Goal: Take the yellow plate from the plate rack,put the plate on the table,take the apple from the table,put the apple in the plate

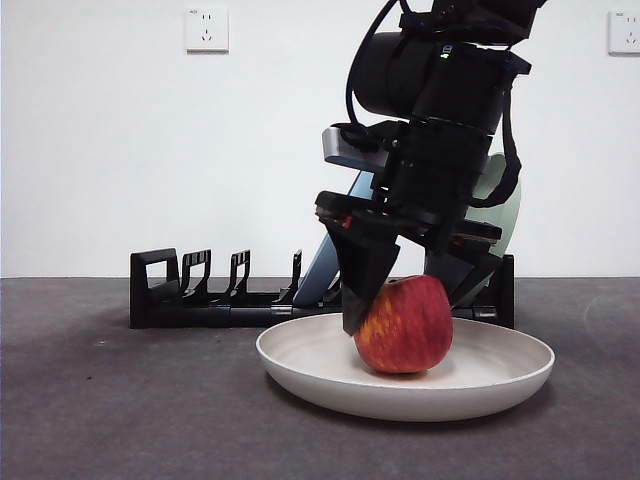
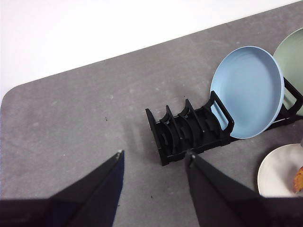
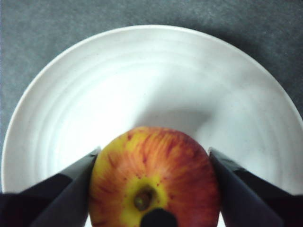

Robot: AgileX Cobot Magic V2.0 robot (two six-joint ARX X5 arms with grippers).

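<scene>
The red and yellow apple point(image 1: 405, 325) point(image 3: 154, 175) rests in the middle of the cream yellow plate point(image 1: 300, 352) point(image 3: 142, 71), which lies flat on the dark grey table point(image 1: 100, 400) in front of the black plate rack point(image 1: 200, 300) point(image 2: 189, 132). My right gripper point(image 1: 405, 310) point(image 3: 154, 151) comes down from above, and its two jaws press against the apple's sides. My left gripper point(image 2: 154, 152) hangs open and empty high above the table near the rack's vacant end. A sliver of the plate point(image 2: 277, 170) and apple point(image 2: 299, 178) shows at the edge of the left wrist view.
A light blue plate point(image 2: 248, 90) point(image 1: 325, 260) and a pale green plate point(image 2: 293, 61) point(image 1: 505, 215) stand upright in the rack behind the right arm. Several rack slots toward the loop end hold nothing. A white wall backs the table.
</scene>
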